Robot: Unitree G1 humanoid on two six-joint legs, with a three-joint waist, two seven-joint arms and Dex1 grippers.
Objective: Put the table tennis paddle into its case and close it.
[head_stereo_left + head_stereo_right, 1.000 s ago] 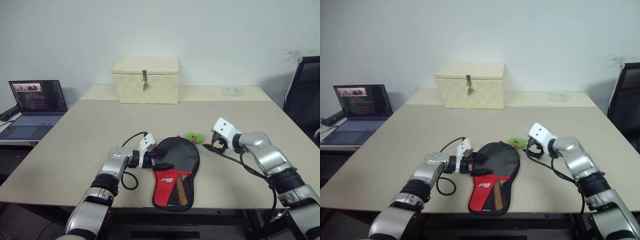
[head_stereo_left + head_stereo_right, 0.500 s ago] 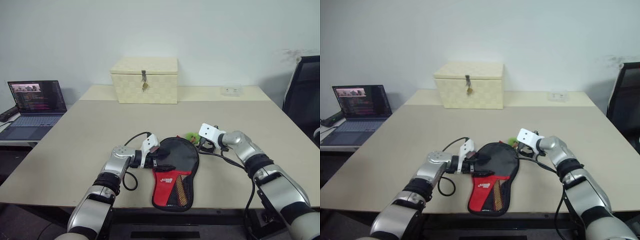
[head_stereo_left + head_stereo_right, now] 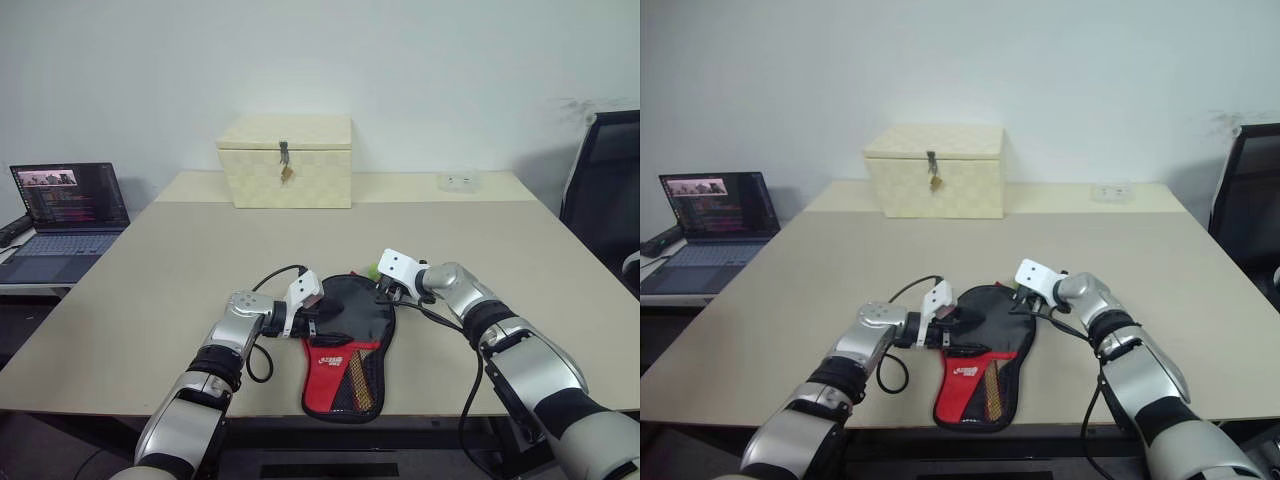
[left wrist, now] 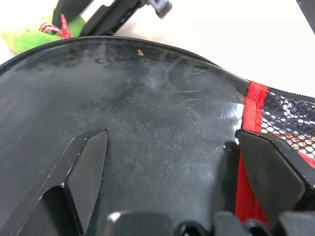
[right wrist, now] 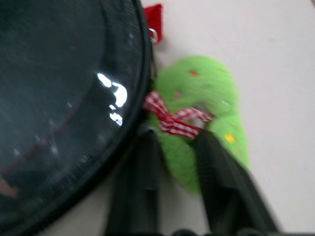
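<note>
paddle (image 3: 372, 378): inside the case (image 3: 350, 340), near table (image 3: 150, 280) edge | left gripper (image 3: 318, 322): jaws wide, resting on case's left rim, nothing clamped | right gripper (image 5: 174, 162): pinched on green pull (image 5: 206, 118) at far end | left to do: draw the zip, case probably not closed yet

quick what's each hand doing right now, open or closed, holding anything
Left hand: open, fingers spread over the case.
Right hand: closed on the green pull.
</note>
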